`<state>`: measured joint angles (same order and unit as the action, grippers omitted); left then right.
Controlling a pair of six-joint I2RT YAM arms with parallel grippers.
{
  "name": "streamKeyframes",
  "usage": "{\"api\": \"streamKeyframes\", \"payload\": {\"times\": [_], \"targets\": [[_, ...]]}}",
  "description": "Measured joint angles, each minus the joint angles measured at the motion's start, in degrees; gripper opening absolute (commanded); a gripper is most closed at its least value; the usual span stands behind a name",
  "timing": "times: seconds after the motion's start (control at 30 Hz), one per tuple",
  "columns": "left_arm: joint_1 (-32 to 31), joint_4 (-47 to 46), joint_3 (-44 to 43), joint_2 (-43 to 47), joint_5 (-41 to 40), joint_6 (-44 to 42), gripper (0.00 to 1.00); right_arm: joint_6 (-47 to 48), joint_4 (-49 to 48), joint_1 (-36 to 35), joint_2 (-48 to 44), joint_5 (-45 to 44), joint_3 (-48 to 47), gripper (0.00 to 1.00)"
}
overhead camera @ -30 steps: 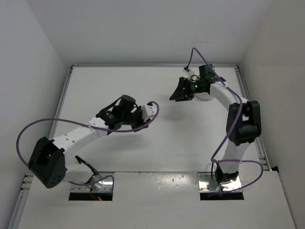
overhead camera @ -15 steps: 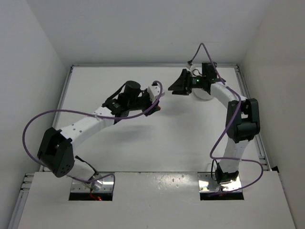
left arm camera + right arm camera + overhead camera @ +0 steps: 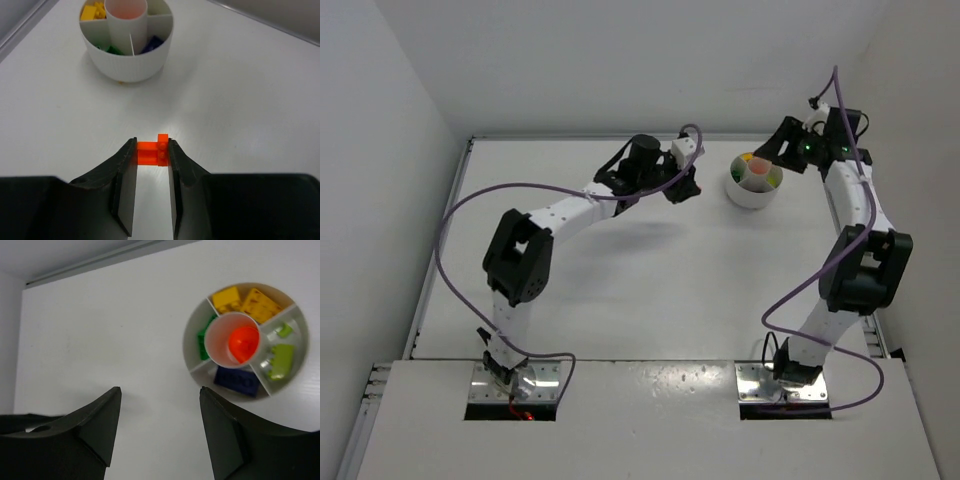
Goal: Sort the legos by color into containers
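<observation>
At left, the left gripper (image 3: 685, 188) is reaching across the white table (image 3: 620, 270), its jaws pinching narrow on a small orange-red brick (image 3: 148, 153). The brick is sitting at the fingertips, with one stud end poking out past the right finger. It is held clear of the tabletop.

Just ahead of it, toward the table's far right, the round white dish (image 3: 753, 192) is standing upright, near the brick but apart from it. The right wrist view is looking straight down into its divided sections:

- Two yellow bricks (image 3: 225, 297) are lying side by side in the far section.
- A dark green brick (image 3: 202, 338) is filling the left one.
- A dark blue brick (image 3: 237, 380) is resting in the near one.
- Lime-green pieces (image 3: 280, 361) are sitting along the right side.
- A rounded orange-red piece (image 3: 244, 344) is occupying the centre well (image 3: 220, 335).

At right, the right gripper (image 3: 782, 146) is hanging above the dish's far-right side, its jaws spread wide with nothing between them.
</observation>
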<state>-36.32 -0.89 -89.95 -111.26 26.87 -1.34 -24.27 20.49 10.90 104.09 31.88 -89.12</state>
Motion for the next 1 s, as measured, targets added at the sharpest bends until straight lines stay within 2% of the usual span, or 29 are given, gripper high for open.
{"api": "streamKeyframes", "payload": {"times": [0.23, 0.5, 0.83, 0.93, 1.0], "targets": [[-0.5, -3.6, -18.6, -16.4, 2.1, 4.9, 0.00, 3.7, 4.1, 5.0, -4.4, -2.6, 6.3, 0.64], [-0.8, -11.2, -33.9, -30.1, 3.9, 11.4, 0.00, 5.9, 6.2, 7.8, -5.6, -1.5, 9.1, 0.64], [-0.8, -16.4, -34.2, -31.5, 4.1, 13.6, 0.00, 6.2, 4.6, 8.1, -6.2, 1.0, 9.6, 0.64], [-0.8, -16.9, -29.7, -29.2, 4.9, 13.6, 0.00, 5.6, 3.6, 7.6, -5.9, 6.7, 9.6, 0.64], [-0.8, -17.6, -23.4, -25.5, 5.4, 13.5, 0.00, 2.1, 0.3, 7.0, -5.5, 11.5, 10.1, 0.64]]}}
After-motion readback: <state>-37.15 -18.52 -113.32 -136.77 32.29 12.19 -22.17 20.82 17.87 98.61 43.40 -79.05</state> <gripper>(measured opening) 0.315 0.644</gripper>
